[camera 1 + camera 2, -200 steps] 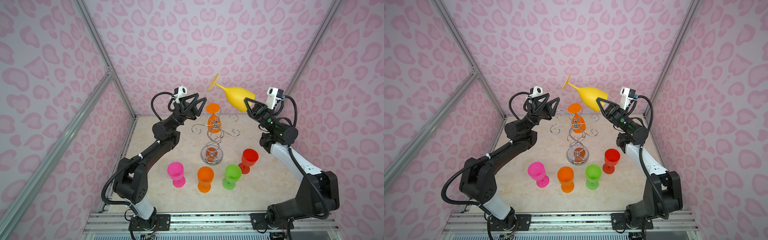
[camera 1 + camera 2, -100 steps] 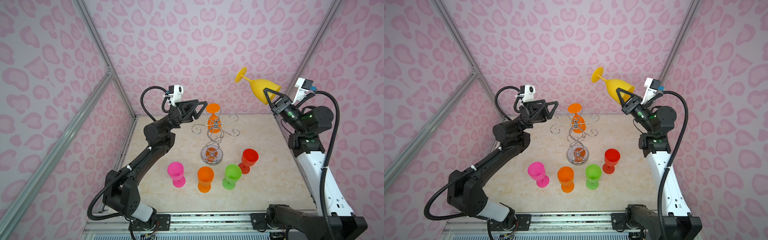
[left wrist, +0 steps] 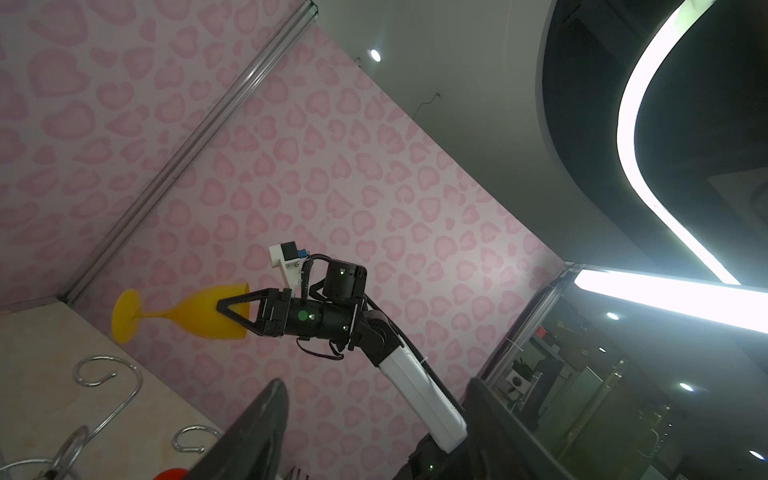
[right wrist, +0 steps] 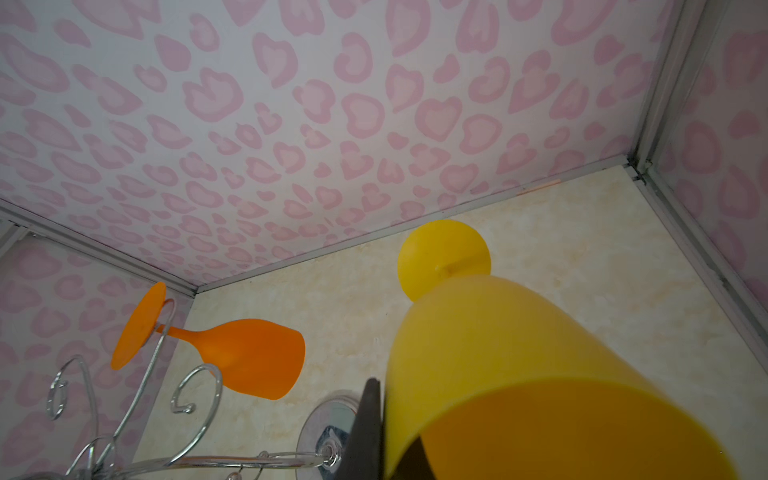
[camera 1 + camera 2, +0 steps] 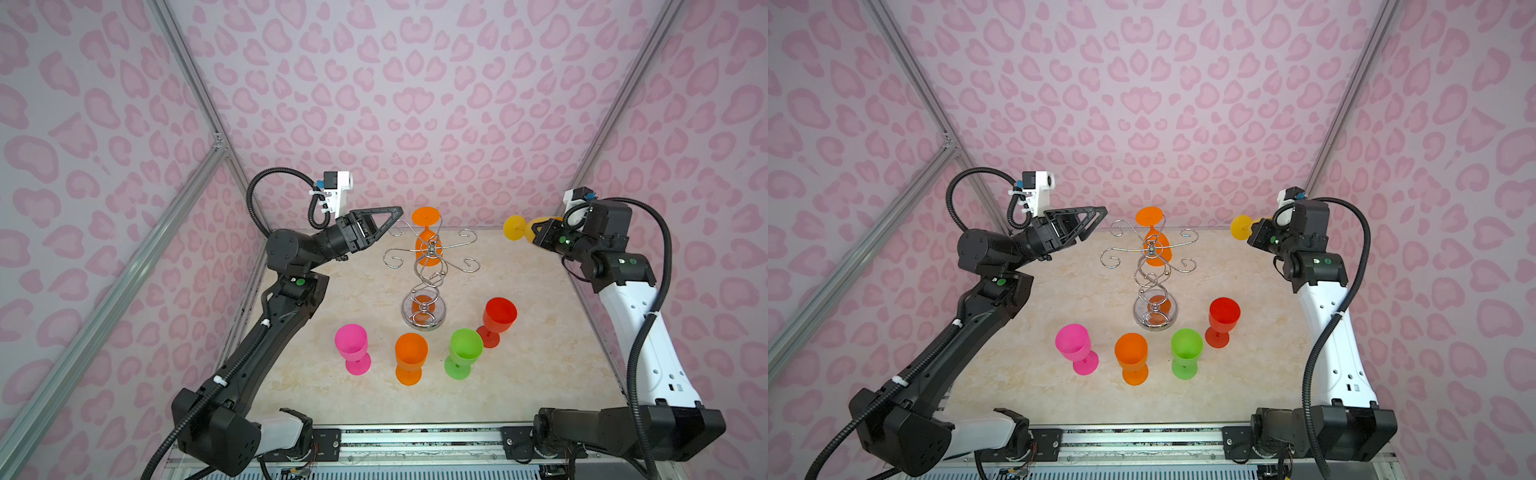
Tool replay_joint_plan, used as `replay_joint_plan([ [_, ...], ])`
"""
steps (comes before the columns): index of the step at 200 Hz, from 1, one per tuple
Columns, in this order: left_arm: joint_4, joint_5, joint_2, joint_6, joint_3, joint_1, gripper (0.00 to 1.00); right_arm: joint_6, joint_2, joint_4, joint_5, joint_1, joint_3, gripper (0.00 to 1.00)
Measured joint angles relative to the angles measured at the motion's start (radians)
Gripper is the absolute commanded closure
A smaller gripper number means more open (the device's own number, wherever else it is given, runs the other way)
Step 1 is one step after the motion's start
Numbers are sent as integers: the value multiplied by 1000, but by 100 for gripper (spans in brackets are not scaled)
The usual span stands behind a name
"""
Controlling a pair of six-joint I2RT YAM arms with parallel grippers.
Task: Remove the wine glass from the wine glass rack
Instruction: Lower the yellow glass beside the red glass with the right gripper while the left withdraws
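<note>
Right gripper [image 3: 222,309] pinches the yellow wine glass [image 3: 195,316] by its bowl rim, sideways, apart from the wine glass rack [image 5: 430,270]. Left gripper [image 5: 395,212] gapes empty, the rack's hanging orange wine glass [image 5: 428,249] just ahead.

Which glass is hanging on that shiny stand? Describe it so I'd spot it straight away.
Find the chrome wire rack in the middle of the table. On its far side an orange wine glass hangs upside down from a curled arm, foot uppermost. The other orange glass stands upright in the front row; this one hangs inverted.
</note>
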Motion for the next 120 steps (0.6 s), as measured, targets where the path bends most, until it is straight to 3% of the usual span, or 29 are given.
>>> replay_joint_plan([
  [48, -339, -68, -97, 288, 8, 9, 29, -111, 153, -163, 95, 77, 43, 100],
  [120, -487, -102, -114, 396, 8, 9, 30, -217, 338, -307, 151, 188, 83, 100],
])
